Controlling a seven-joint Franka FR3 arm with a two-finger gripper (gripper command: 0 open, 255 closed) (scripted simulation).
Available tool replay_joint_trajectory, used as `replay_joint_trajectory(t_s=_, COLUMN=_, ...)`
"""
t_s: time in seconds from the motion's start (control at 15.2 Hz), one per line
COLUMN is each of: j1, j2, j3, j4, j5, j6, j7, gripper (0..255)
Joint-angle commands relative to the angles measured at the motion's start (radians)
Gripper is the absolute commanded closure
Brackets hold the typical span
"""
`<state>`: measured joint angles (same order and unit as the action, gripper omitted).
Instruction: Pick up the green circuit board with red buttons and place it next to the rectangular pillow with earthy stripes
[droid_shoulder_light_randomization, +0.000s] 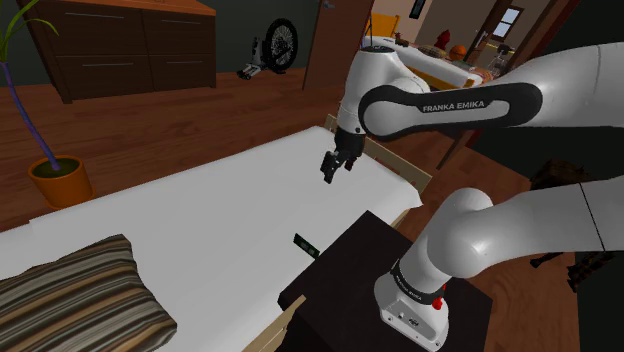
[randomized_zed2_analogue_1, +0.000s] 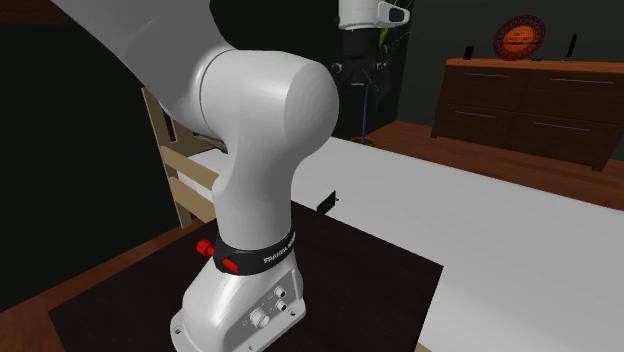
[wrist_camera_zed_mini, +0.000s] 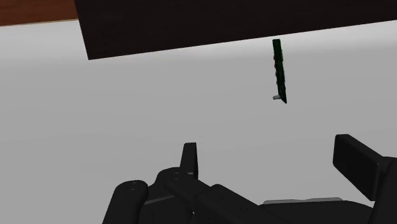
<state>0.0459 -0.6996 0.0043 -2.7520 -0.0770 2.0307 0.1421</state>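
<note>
Black two-finger gripper (droid_shoulder_light_randomization: 335, 165) hangs above white bed-like surface (droid_shoulder_light_randomization: 200, 210), fingers (wrist_camera_zed_mini: 189, 158) spread wide, clasping nothing. Small green circuit board (droid_shoulder_light_randomization: 305, 245) sits on the white surface just beside the black box stand (droid_shoulder_light_randomization: 352, 252), at roughly 7 o'clock from the gripper in shoulder view, apart from it. Board seems to stand on edge; buttons too small to tell. Rectangular brown-and-tan striped pillow (droid_shoulder_light_randomization: 75, 300) well apart, between 8 and 9 o'clock from the board, bare white surface between them. Orange pot (droid_shoulder_light_randomization: 60, 180) and dark wooden dresser (droid_shoulder_light_randomization: 130, 45) stand on the floor past the bed.

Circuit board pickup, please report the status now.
Gripper open, empty, above white surface. Green circuit board by dark stand, untouched. Striped pillow far off. Nothing between gripper and board.
</note>
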Motion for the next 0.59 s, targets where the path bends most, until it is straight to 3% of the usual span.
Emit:
replay_joint_trajectory(t_s=0.0, j1=0.013, j2=0.030, j3=0.003, j4=-0.049, j5=0.009, j6=0.080, j7=0.000, gripper=0)
replay_joint_trajectory(t_s=0.53, j1=0.067, j2=0.268, j3=0.011, j4=-0.178, j5=0.045, j6=0.436, j7=-0.011, gripper=0)
